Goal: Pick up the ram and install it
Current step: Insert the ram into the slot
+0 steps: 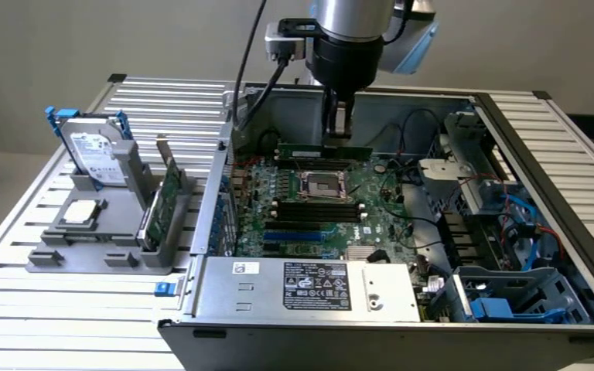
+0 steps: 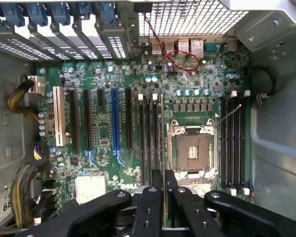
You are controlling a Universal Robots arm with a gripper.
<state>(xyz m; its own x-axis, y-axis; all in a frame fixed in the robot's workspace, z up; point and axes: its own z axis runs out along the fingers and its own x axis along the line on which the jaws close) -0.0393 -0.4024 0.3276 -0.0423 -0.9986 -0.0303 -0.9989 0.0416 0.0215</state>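
My gripper [image 1: 336, 137] hangs inside the open computer case [image 1: 544, 154], shut on the ram [image 1: 323, 152]. The ram is a long thin green stick, held level well above the near bank of memory slots, beside the CPU socket [image 1: 325, 184]. From the wrist, the gripper [image 2: 164, 183] has its two black fingers [image 2: 157, 180] standing close together with a narrow gap between them. Beneath them lie the CPU socket [image 2: 192, 150] and two banks of empty black memory slots [image 2: 150, 140] [image 2: 234, 143], the second with white latches.
A power supply box [image 1: 308, 286] closes the near side of the case. Drive bays and blue cables [image 1: 513, 224] fill the exterior view's right. On the exterior view's left, a grey holder [image 1: 80, 259] carries a hard drive [image 1: 96, 158] and a green expansion card [image 1: 168, 201]. Long expansion slots [image 2: 96, 121] adjoin the memory slots.
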